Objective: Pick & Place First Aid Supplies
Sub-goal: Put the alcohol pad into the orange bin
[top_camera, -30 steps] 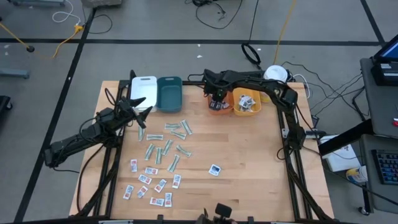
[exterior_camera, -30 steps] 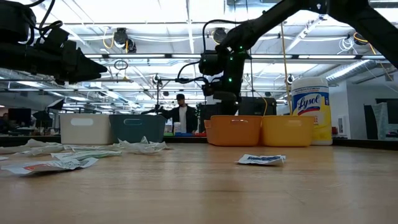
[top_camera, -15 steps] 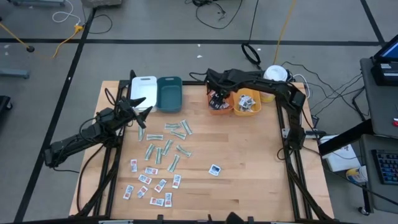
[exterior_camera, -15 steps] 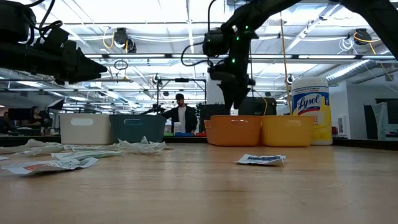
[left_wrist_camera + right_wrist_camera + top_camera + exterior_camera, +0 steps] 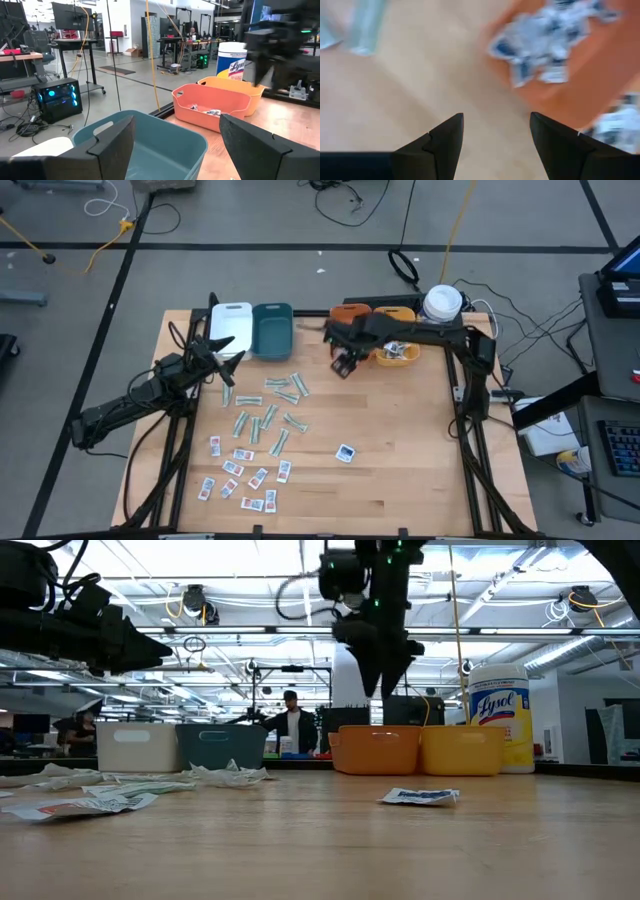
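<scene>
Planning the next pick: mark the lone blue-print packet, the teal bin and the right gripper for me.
lone blue-print packet [image 5: 345, 452], high view, centre of the packet.
teal bin [image 5: 271, 330], high view, bare floor inside the bin.
right gripper [image 5: 343, 366], high view, between the fingertips.

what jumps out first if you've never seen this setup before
The scatter of packets across the table's left-middle, with one lone packet apart to their right. The right gripper hangs open and empty above bare wood, just in front of the orange bins at the back edge.
</scene>
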Controlling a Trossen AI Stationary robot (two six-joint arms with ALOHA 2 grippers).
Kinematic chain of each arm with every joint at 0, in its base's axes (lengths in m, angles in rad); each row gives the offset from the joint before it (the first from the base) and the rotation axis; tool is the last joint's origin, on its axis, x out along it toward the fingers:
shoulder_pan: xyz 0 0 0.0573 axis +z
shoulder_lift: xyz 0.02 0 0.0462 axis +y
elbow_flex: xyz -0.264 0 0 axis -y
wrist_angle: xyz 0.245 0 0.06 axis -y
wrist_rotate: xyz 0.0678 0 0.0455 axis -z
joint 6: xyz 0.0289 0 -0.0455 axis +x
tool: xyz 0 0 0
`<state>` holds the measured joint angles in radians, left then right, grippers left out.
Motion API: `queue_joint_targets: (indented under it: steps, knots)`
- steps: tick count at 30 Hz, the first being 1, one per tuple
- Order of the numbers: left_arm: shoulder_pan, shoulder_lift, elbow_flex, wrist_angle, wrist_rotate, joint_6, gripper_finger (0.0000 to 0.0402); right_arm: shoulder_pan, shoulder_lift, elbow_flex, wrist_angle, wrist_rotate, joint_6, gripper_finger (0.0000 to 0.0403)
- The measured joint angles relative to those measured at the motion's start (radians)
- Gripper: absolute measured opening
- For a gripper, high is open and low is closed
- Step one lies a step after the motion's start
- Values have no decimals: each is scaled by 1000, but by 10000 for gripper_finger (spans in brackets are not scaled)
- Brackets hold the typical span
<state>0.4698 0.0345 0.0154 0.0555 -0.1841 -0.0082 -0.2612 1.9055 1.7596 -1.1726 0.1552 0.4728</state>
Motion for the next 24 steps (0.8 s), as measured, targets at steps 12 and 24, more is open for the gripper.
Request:
queue_joint_targets:
  steps: [12, 24]
  knots:
    - [0, 0, 0, 0, 0, 0, 296, 296, -1, 0, -5, -3, 171, 222]
    - [0, 0, 0, 0, 0, 0, 296, 533, -1, 0, -6, -3, 385, 222]
